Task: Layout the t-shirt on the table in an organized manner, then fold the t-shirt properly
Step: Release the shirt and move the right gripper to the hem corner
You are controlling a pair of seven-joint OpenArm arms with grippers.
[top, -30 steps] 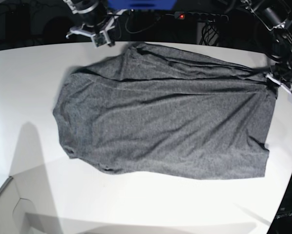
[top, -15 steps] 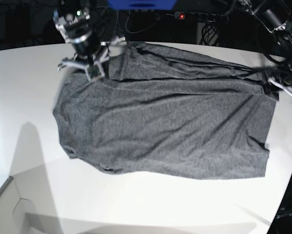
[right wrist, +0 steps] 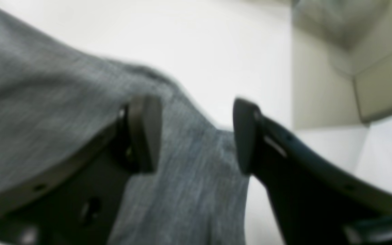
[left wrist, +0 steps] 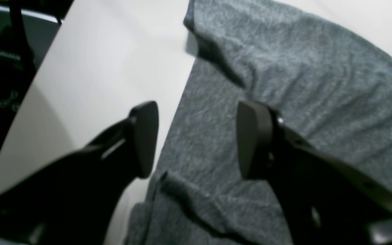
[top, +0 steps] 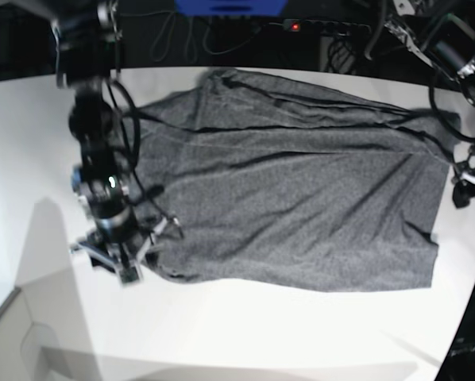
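1. The place looked like a robotics lab or test bench, not a home.
2. A large white table (top: 245, 333) with a curved edge filled most of the base view, and two black robot arms reached over it from the far side, one (top: 102, 167) on that view's left and one (top: 460, 63) on its right.
3. Behind the table the surroundings were dark, with loose black cables (top: 345, 51) hanging and trailing.
4. A power strip (top: 329, 28) with a lit red switch lay along the back.
5. A blue object (top: 229, 6) stood at the top edge, too cropped to identify.
6. Lighting was bright and even, casting soft shadows on the tabletop.
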